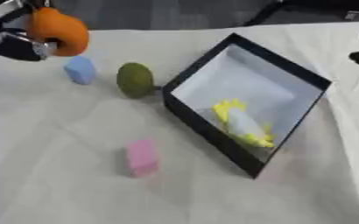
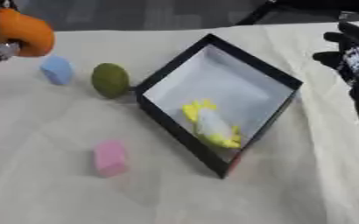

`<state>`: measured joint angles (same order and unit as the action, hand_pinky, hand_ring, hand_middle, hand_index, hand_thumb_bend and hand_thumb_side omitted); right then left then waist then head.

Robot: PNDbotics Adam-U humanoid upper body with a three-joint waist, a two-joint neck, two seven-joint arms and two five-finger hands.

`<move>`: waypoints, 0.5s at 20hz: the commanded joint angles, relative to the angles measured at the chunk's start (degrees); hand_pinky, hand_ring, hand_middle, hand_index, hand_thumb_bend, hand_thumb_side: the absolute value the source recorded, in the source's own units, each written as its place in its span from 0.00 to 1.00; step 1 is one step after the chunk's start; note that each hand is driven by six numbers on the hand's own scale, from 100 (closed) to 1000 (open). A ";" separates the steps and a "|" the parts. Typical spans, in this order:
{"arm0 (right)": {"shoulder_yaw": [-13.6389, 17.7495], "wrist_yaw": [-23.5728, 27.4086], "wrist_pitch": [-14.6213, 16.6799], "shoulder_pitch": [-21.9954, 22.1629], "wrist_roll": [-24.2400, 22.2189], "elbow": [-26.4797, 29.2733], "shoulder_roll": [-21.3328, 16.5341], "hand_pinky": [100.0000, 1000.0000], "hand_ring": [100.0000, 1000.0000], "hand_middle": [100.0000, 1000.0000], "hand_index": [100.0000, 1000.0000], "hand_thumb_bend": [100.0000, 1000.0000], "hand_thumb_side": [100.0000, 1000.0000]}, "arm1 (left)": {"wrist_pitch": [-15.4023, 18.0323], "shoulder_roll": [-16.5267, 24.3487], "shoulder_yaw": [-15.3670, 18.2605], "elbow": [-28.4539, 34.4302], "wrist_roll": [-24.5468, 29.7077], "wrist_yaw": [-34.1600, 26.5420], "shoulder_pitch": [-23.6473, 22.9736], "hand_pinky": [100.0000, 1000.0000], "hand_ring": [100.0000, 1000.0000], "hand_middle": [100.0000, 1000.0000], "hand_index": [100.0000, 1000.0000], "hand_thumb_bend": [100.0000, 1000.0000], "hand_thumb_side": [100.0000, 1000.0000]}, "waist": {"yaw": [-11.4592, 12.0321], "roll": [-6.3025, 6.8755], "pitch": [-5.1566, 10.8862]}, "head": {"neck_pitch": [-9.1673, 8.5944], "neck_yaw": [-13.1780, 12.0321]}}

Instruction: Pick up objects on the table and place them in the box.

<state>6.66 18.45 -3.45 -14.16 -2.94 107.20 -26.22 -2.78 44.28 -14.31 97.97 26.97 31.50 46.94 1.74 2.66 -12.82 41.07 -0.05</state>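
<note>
**Q:** Start at the working hand. What is it doing?

**A:** The left hand (image 1: 14,43), black with silver parts, shows at the far left corner of the table (image 1: 60,188). Its fingers are curled round an orange object (image 1: 58,29), rounded and smooth, held raised above the cloth. It looks clear of the surface, with nothing else touching it.

**Q:** What lies nearest to it?

**A:** Just beneath and a little inward sits a pale blue block (image 1: 81,69), near the far left edge. Beside that, toward the middle, is a dark green oval object (image 1: 135,79), lying just beside the near-left wall of the box (image 1: 205,127); whether they touch I cannot tell.

**Q:** And the box?

**A:** It is black outside, white inside, open, and set askew near the middle of the table. 1 item is already in it: a yellow and white object (image 1: 242,123), resting against the lower inner wall.

**Q:** Anything else on the table?

**A:** A pink block (image 1: 142,156) lies toward the near left, well apart from the box.

**Q:** The other hand?

**A:** The right hand (image 2: 353,54) shows at the far right edge, holding nothing; its fingers look relaxed and apart.

**Q:** So how far along is the job?

**A:** By my reading, 1 item is boxed, 1 is in the grasp and not yet over the box, and 3 wait on the cloth: blue, green, pink. Less than half done.
</note>
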 commanded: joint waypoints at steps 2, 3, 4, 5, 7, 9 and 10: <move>0.75 0.71 0.64 -1.27 0.89 0.92 -2.47 0.88 0.70 0.81 0.90 0.00 0.49 | 0.01 -4.86 -2.04 4.62 3.61 -1.85 5.43 0.67 0.63 0.53 0.53 0.00 0.00 | -0.09 0.16 1.96 | 0.43 1.50; 0.94 0.87 0.78 -1.53 1.26 1.07 -2.68 0.88 0.70 0.81 0.90 0.00 0.49 | 0.16 -6.55 -2.70 4.59 4.40 -1.61 6.48 0.67 0.63 0.53 0.53 0.00 0.00 | -0.20 0.14 2.07 | 0.55 1.83; 1.21 1.05 0.97 -1.98 1.77 1.30 -3.05 0.88 0.70 0.81 0.90 0.00 0.49 | 0.47 -8.81 -3.54 4.29 5.25 -1.19 7.55 0.66 0.63 0.52 0.52 0.00 0.00 | -0.42 0.11 2.18 | 0.69 2.13; 1.40 1.22 1.13 -2.31 2.26 1.49 -3.41 0.88 0.71 0.81 0.90 0.00 0.48 | 0.80 -10.79 -4.19 3.71 5.94 -0.58 8.36 0.66 0.62 0.52 0.52 0.00 0.00 | -0.57 0.08 2.25 | 0.78 2.34; 1.68 1.37 1.39 -3.04 2.94 1.90 -4.22 0.88 0.71 0.81 0.90 0.00 0.48 | 1.44 -15.03 -5.25 1.82 7.04 0.90 9.41 0.66 0.62 0.52 0.52 0.00 0.00 | -1.03 -0.01 2.30 | 0.92 2.39; 1.90 1.33 1.44 -3.68 3.34 2.00 -4.98 0.88 0.71 0.82 0.90 0.00 0.48 | 2.15 -18.91 -5.92 -0.66 7.54 3.00 9.94 0.66 0.62 0.52 0.52 0.00 0.00 | -1.57 -0.09 2.23 | 1.09 2.10; 1.96 1.19 1.41 -3.99 3.38 1.99 -5.35 0.88 0.72 0.82 0.90 0.00 0.47 | 2.53 -20.76 -6.16 -2.09 7.52 4.38 10.12 0.66 0.62 0.52 0.52 0.00 0.00 | -1.94 -0.11 2.14 | 1.21 1.81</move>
<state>7.85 19.41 -2.11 -17.40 0.04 107.96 -29.32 -0.70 24.95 -20.55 96.70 34.17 34.58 55.57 -0.27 2.66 -12.67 42.18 1.96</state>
